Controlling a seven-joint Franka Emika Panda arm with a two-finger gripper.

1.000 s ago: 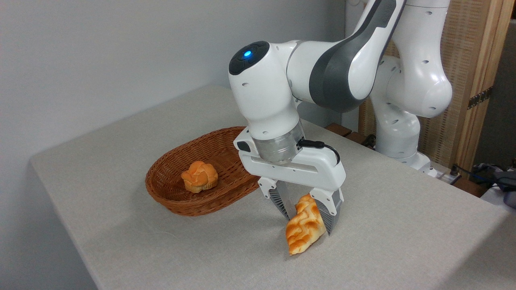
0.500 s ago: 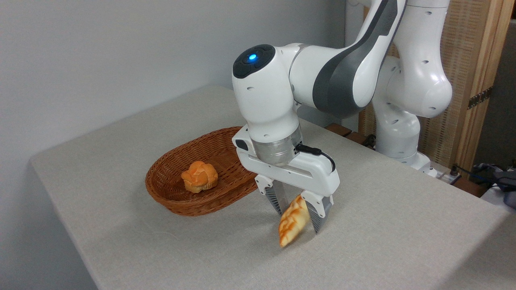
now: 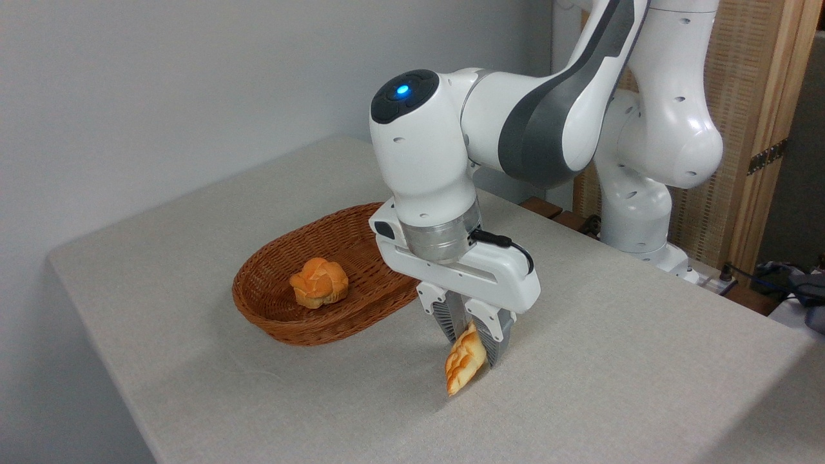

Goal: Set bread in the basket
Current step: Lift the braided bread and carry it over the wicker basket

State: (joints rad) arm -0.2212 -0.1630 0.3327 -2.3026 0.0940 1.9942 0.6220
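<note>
The braided golden bread [image 3: 463, 367] stands on edge on the table, its pointed lower end touching the cloth. My gripper [image 3: 474, 351] is shut on its upper part, one finger on each side; the loaf's top is hidden between the fingers. The reddish-brown wicker basket [image 3: 277, 322] sits to the left of the gripper, its right rim partly hidden behind the hand. The bread is outside the basket, on the table to its right.
A small round knotted orange bun [image 3: 318, 282] lies inside the basket. The grey table [image 3: 612, 386] ends at a front-left edge and a right edge. My arm's base [image 3: 635, 219] stands at the back right, before a wooden screen [image 3: 754, 129].
The fingers have closed in on the bread, which turned from lying broad-side to standing narrow on edge. The hand shifted slightly left.
</note>
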